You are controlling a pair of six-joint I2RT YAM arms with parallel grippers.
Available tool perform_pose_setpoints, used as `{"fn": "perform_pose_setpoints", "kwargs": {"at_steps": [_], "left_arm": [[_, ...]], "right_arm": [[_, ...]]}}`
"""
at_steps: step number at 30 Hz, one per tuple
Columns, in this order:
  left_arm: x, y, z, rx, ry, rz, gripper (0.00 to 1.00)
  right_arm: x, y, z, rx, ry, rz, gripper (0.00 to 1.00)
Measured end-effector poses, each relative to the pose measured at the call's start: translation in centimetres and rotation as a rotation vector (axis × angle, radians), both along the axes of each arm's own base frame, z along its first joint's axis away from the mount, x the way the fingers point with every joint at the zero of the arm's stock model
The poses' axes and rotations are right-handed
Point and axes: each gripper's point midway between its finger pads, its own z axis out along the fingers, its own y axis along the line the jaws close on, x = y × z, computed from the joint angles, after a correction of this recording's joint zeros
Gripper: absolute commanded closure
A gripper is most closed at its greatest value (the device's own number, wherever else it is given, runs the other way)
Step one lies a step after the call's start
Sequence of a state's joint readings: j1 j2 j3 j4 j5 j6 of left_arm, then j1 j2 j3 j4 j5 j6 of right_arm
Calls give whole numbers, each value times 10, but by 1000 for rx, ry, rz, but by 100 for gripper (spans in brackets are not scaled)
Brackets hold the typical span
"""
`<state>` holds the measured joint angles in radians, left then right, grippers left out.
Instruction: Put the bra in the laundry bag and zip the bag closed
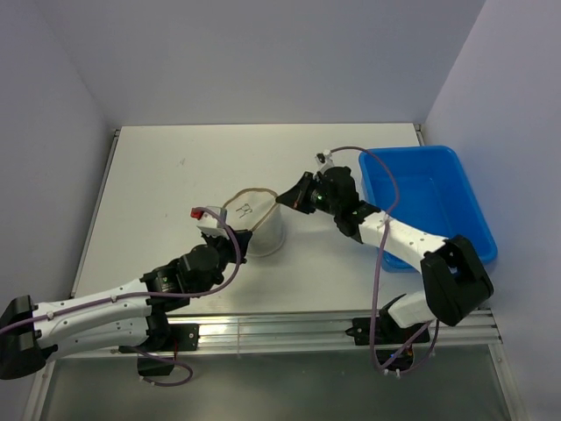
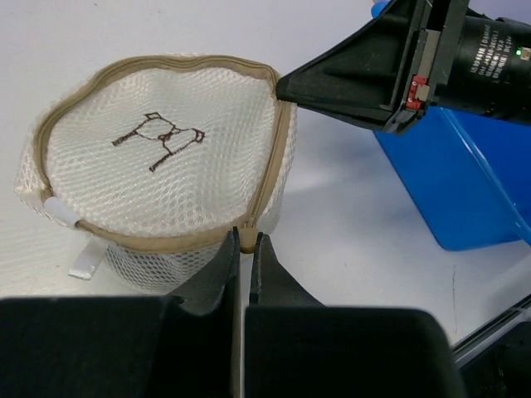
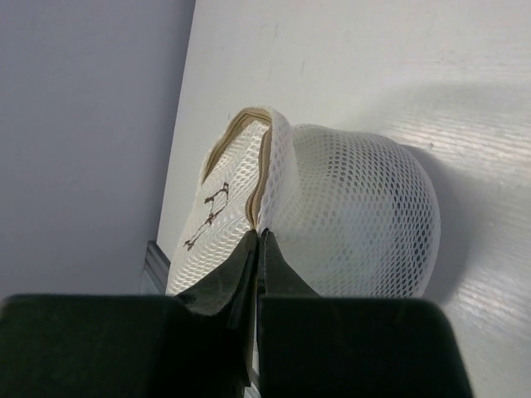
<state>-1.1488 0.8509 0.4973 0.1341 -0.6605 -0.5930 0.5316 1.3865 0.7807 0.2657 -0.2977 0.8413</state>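
Note:
The laundry bag (image 1: 254, 224) is a cream-white mesh drum standing mid-table, its lid (image 2: 158, 157) edged with a tan zip and marked with a small dark drawing. My left gripper (image 2: 246, 236) is shut on a tan piece of the zip rim at the bag's near edge (image 1: 235, 244). From the right, my right gripper (image 1: 282, 200) has its tips shut on the rim seam (image 3: 259, 236) between the lid and the mesh wall (image 3: 357, 215). Its black tip also shows against the rim in the left wrist view (image 2: 282, 85). The bra is hidden.
A blue plastic bin (image 1: 478, 219) stands at the right of the table, just behind my right arm. A white tag (image 2: 85, 261) hangs from the bag's left side. The table's near edge and metal rail (image 1: 289, 324) lie close behind both arms.

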Motion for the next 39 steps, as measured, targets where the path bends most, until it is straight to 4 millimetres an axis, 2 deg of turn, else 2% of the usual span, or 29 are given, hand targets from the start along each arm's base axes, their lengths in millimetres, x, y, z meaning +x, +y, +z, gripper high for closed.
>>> {"fn": "perform_pose_setpoints", "kwargs": {"at_steps": [4,10,11,12,14,15,18,20,21,24,28,30,32,34,35,37,38,39], "left_arm": [[0,7,1,-4,-2,24,100],[3,11,-7,35,6,48,100],[3,12,-8,38,5,53,100],[4,13,-7,38,5,56,100],[5,14,-7,40,3,62,100],[4,13,-7,41,2,57,100],[5,5,-10,47,1,41,100],[8,-5,-14,65,3,28,100],[9,-9,-15,74,3,22,100],[13,-23,-13,79,0,5,100],[15,-35,-3,52,-17,-19,100],[14,-37,-1,46,-18,-28,100],[14,-39,0,40,-18,-35,100],[13,-40,1,37,-17,-42,100],[12,-40,1,36,-16,-46,100],[12,-40,1,33,-16,-47,100],[12,-40,2,31,-17,-48,100],[12,-40,2,31,-17,-49,100]], "right_arm": [[11,13,2,-14,-9,49,100],[39,27,-11,-86,4,108,100],[42,30,-12,-94,8,125,96],[44,33,-15,-101,18,143,79],[47,35,-18,-117,18,152,61],[51,30,-21,-135,12,130,48],[60,12,-22,-161,-2,61,34],[54,-1,-22,-170,-5,17,30],[44,-6,-23,-171,-2,6,26],[4,-12,-13,-139,-20,0,26],[-39,4,3,-54,-54,47,26],[-48,12,5,-25,-52,66,27],[-48,16,5,-11,-44,66,32],[-47,19,4,-2,-35,63,45],[-46,20,2,-1,-29,62,61],[-43,21,-3,-5,-16,54,78],[-43,22,-4,-4,-7,50,90],[-42,22,-7,-6,-1,48,96]]}}
